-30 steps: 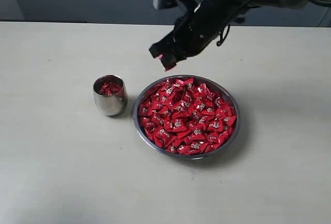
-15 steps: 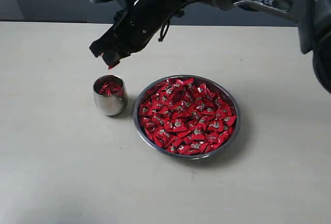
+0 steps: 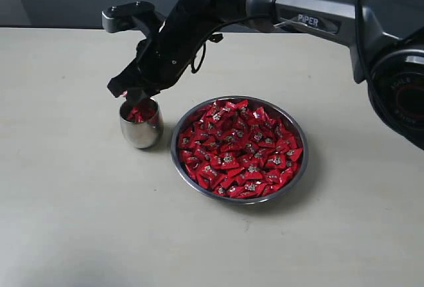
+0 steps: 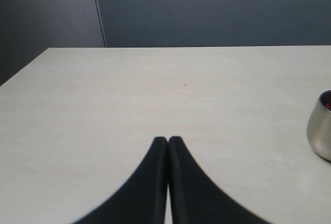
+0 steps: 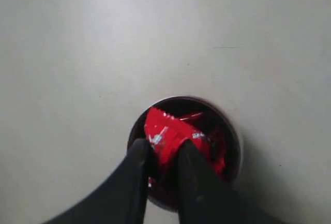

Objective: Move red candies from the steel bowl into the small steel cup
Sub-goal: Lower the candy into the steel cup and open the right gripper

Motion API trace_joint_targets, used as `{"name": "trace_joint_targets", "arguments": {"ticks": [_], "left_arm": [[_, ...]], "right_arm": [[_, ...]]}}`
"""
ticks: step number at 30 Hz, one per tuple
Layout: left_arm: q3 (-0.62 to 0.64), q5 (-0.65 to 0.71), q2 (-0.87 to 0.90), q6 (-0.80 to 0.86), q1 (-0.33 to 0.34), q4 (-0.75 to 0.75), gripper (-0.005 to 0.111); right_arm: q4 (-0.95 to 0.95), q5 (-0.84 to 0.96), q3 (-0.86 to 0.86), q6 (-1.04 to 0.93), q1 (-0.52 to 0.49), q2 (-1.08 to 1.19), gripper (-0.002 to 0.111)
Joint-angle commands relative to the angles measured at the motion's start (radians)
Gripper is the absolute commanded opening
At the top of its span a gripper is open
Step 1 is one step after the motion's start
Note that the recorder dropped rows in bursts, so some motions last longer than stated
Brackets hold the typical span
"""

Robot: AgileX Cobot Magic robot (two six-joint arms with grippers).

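A: Red candies (image 3: pixel 238 148), where?
B: Heaped in the steel bowl (image 3: pixel 305 156), about midway between the near and far edges of the worktop (image 3: pixel 66 221). Fill it almost to the rim. A few more down inside the small steel cup (image 3: pixel 140 136).
A: And the cup?
B: Stands upright just beside the bowl, on the side toward the worktop's left edge. Very close to it; touching or not, cannot tell.
A: Right fingers (image 5: pixel 137 169)?
B: Clenched on a single candy (image 5: pixel 164 135). Hang directly over the cup's mouth, tips just above the rim in the exterior view. Pinch the wrapper between both tips; seen from the right wrist, pokes out beyond them, above the candies lying in the cup.
A: Touching the cup?
B: Cannot tell; too close to the rim to judge.
A: Left fingers (image 4: pixel 155 182)?
B: Pressed together, tip against tip, gripping nothing. Point out over bare worktop; only part of the cup's side shows in the left wrist view, some way off from the tips.
A: Right arm (image 3: pixel 318 15)?
B: Stretches from the far right across the worktop, past the bowl, to the cup.
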Motion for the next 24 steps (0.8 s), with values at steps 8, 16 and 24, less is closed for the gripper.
{"name": "trace_joint_targets", "arguments": {"ticks": [8,16,24], "left_arm": [[0.004,-0.002,-0.004,-0.003,0.001,0.001,0.000],[0.004,-0.002,-0.004,-0.003,0.001,0.001,0.000],[0.004,-0.002,-0.004,-0.003,0.001,0.001,0.000]], "right_arm": [[-0.034,0.005,-0.006,0.014,0.002,-0.005,0.039],[-0.032,-0.008,-0.006,0.020,0.002,-0.005,0.039],[-0.060,-0.031,-0.006,0.020,0.000,-0.028,0.039]]}}
